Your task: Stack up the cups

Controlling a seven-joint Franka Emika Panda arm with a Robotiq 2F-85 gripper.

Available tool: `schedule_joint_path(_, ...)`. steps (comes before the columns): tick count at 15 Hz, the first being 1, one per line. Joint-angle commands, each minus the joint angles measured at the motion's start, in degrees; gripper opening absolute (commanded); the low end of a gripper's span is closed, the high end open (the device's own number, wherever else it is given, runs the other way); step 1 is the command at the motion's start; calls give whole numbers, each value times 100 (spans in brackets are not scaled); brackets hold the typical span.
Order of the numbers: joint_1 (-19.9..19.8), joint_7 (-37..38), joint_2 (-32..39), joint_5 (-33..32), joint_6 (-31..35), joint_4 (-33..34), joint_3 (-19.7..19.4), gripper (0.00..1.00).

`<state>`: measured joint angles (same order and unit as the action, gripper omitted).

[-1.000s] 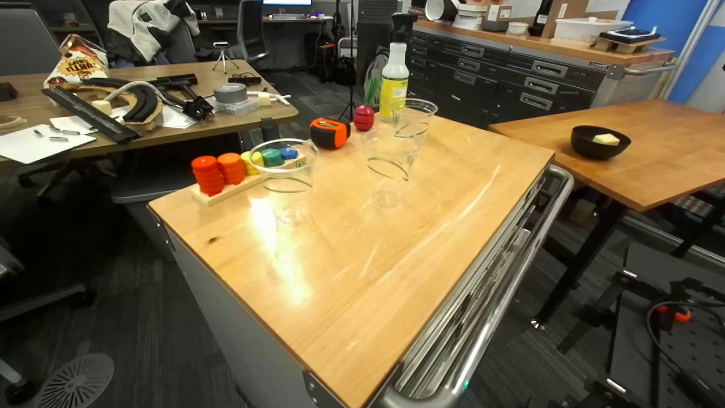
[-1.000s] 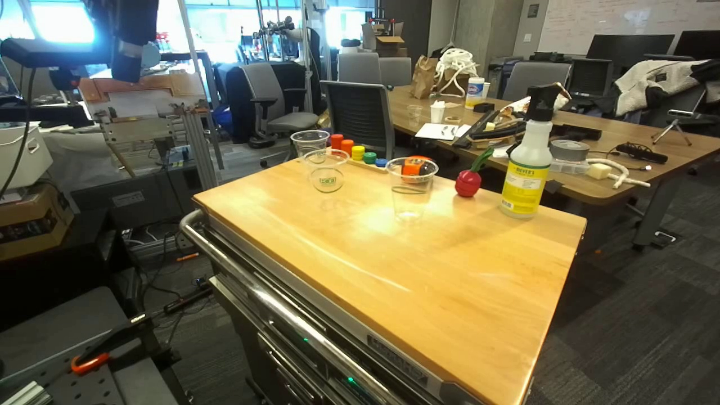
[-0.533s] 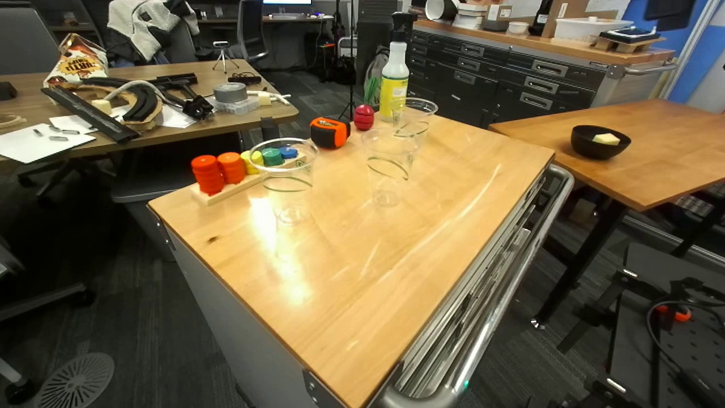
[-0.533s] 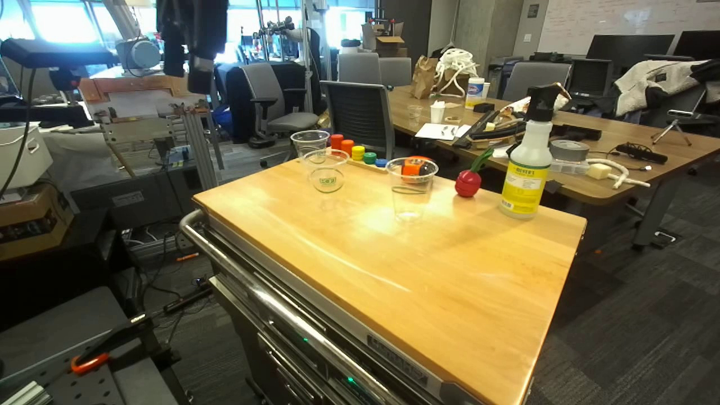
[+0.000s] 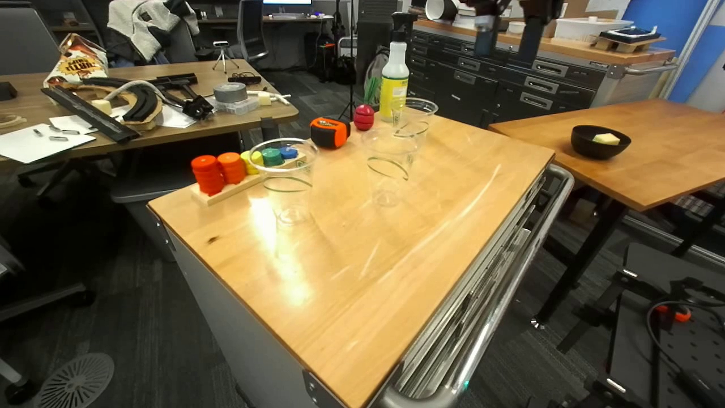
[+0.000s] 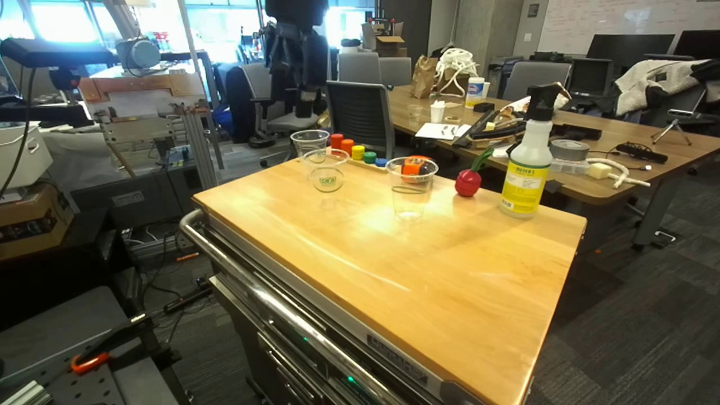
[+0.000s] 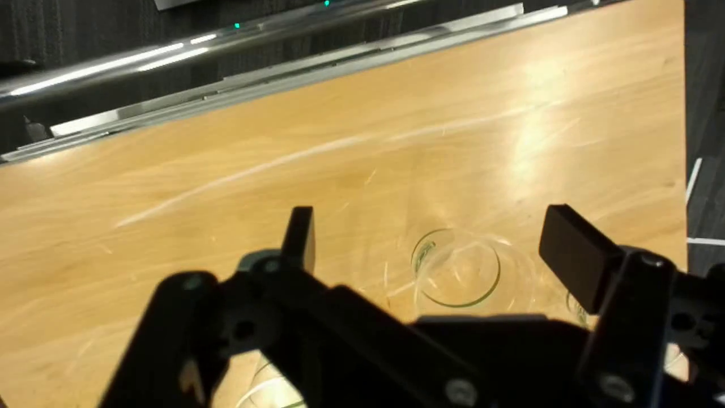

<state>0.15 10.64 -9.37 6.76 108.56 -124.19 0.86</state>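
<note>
Jaws spread wide, high over the wooden cart top (image 5: 362,294)

In an exterior view, you find the near cup (image 5: 288,187), clear plastic with a thin green line, upright just beside the wooden ring stacker (image 5: 227,191). The middle cup (image 5: 388,170) stands upright too, closest of the three to the metal handle (image 5: 516,283). The far cup (image 5: 416,120) is upright near the spray bottle (image 5: 393,85) and the red toy vegetable (image 5: 363,118); its base is hard to make out through the middle cup. An orange-and-black block (image 5: 330,135) sits between stacker and vegetable. Your gripper (image 5: 506,54) hangs blurred at the top edge, fingers parted. On the neighbouring table, a black bowl (image 5: 586,148) holds a pale yellow chunk (image 5: 606,139).

In an exterior view, the middle cup (image 6: 326,175) turns its green lettering to you, the near cup partly behind it. The far cup stands well apart from both, the block visible through its wall. Your gripper is a dark shape, higher than the cups.

In the wrist view, from above, your fingers (image 7: 575,249) stand wide apart. The middle cup shows in the gap between them, lower down. A slice of the far cup appears at lower left; the near cup is mostly hidden behind the finger at right.
</note>
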Motion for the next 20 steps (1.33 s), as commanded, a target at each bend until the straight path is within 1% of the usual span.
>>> schedule_joint_path(1,30,414,921,-291,267,769,109,100)
schedule_joint_path(4,128,665,1497,-551,389,1068,131,100)
schedule_joint_path(8,304,848,2172,-769,346,1432,106,100)
schedule_joint_path(13,442,998,2708,-881,384,1723,29,100)
schedule_joint_path(14,463,1058,2784,-934,398,1762,9,80)
schedule_joint_path(17,496,1173,2923,-984,572,1803,-23,58)
schedule_joint_path(18,498,1211,2953,-973,592,1811,-31,49)
schedule_joint_path(20,492,1271,2950,-889,789,1756,-29,35)
